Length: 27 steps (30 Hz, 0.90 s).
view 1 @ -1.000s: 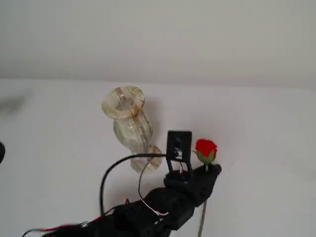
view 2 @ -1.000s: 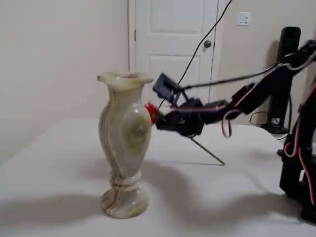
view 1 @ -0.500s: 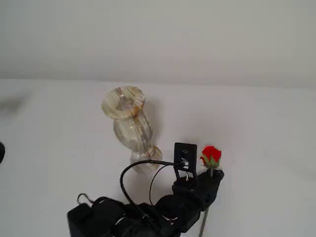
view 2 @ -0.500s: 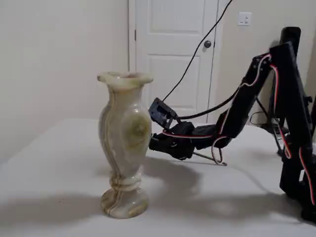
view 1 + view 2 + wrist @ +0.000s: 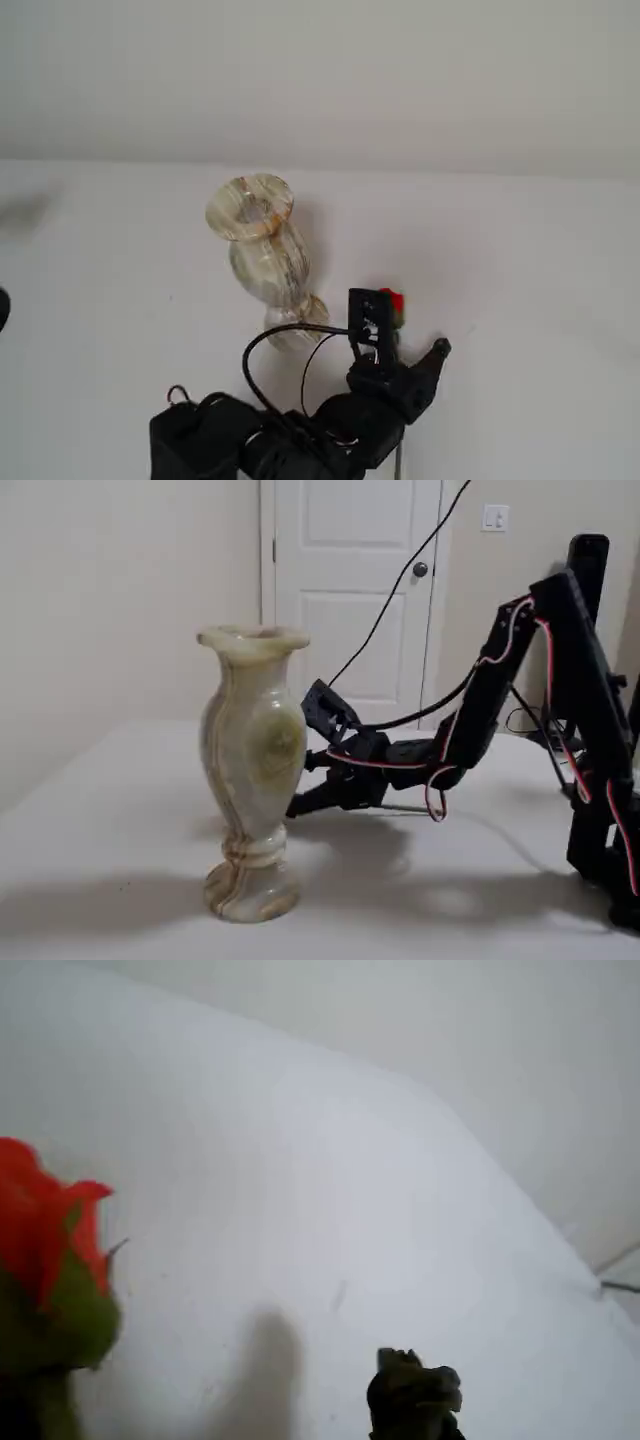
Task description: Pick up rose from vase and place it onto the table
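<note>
The marbled cream-and-tan vase (image 5: 250,240) stands upright on the white table (image 5: 520,260) and is empty; it fills the foreground of a fixed view (image 5: 250,770). My gripper (image 5: 410,332) is low over the table just right of the vase's foot. The rose's red bloom (image 5: 393,300) shows at the gripper's far tip and at the left edge of the wrist view (image 5: 45,1230). Its thin stem (image 5: 400,807) runs level under the arm. In the wrist view one dark fingertip (image 5: 415,1395) stands well apart from the rose. I cannot tell whether the rose rests on the table.
The arm's black base and cables (image 5: 250,440) fill the near edge of the table. A white door (image 5: 345,590) and walls stand behind. Bare table spreads to the right (image 5: 400,1210) of the gripper.
</note>
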Each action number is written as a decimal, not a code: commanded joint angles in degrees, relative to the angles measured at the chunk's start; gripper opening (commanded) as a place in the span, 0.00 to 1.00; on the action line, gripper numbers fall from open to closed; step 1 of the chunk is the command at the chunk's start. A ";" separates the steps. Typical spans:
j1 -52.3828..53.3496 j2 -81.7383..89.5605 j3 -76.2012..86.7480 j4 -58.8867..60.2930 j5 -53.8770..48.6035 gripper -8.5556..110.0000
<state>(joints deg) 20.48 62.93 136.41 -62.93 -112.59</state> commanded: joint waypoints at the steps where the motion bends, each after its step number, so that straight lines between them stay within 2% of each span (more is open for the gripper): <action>1: 2.20 -0.35 -4.04 -2.29 -3.08 0.46; 7: 3.69 1.67 -4.04 1.49 -3.60 0.48; 18: 2.72 5.80 -3.52 1.58 -1.41 0.47; 27: 0.09 19.16 1.05 7.12 2.55 0.47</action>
<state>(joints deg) 21.97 71.63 136.32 -58.62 -112.15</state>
